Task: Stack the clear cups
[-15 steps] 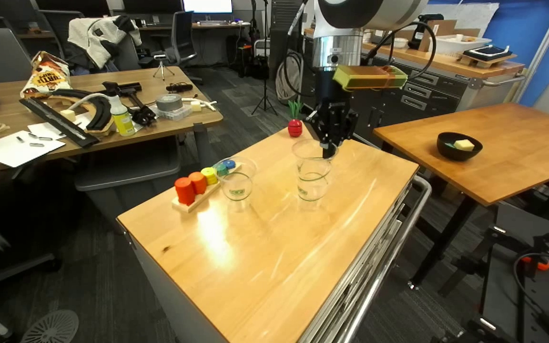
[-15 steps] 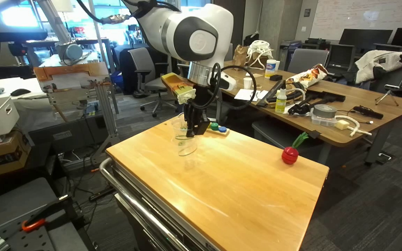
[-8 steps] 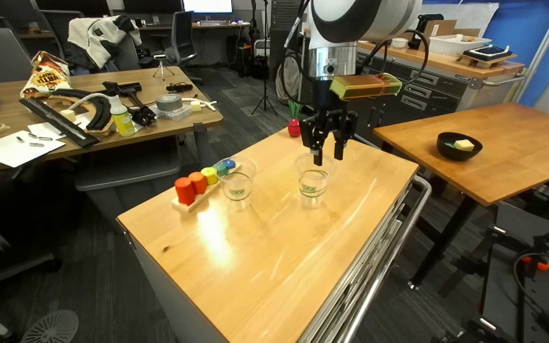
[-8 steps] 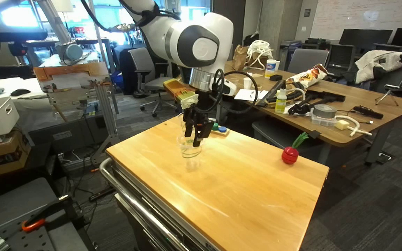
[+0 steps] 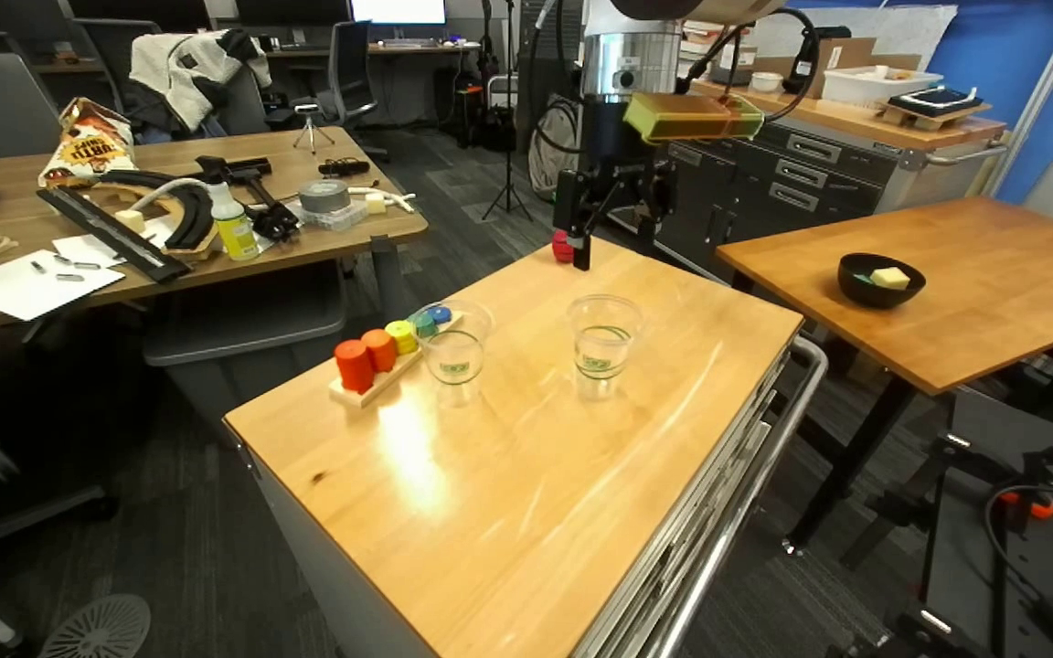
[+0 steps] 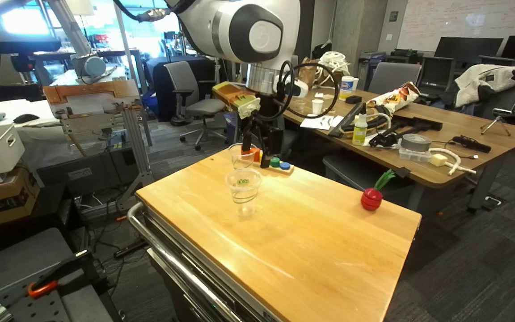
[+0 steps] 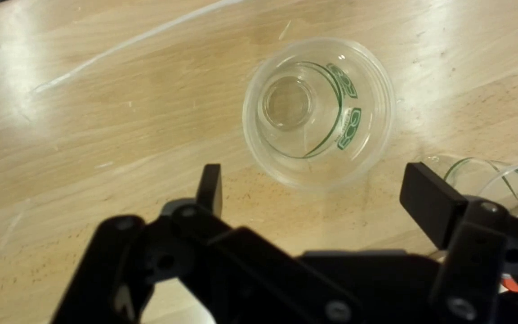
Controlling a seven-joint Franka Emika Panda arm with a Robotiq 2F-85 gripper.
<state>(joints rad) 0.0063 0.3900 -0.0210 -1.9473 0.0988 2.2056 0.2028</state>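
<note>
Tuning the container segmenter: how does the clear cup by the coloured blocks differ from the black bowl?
Surface: the clear cup is see-through with green print; the black bowl is opaque.
Shape: the cup tapers to a narrower base; the bowl is low and wide.
Place: the cup stands on the wooden worktop; the bowl sits on the neighbouring table.
Shared: both upright, with round open tops.

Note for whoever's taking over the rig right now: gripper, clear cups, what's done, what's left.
Gripper: jaws open, holding nothing, raised above the wooden top.
Where: the first clear cup stands upright beside the coloured blocks; the second clear cup stands upright, apart from it.
Done: the wrist view shows two green logos on the second, a nested pair.
Left: the first cup still stands alone; probably lower it into the nested pair.
</note>
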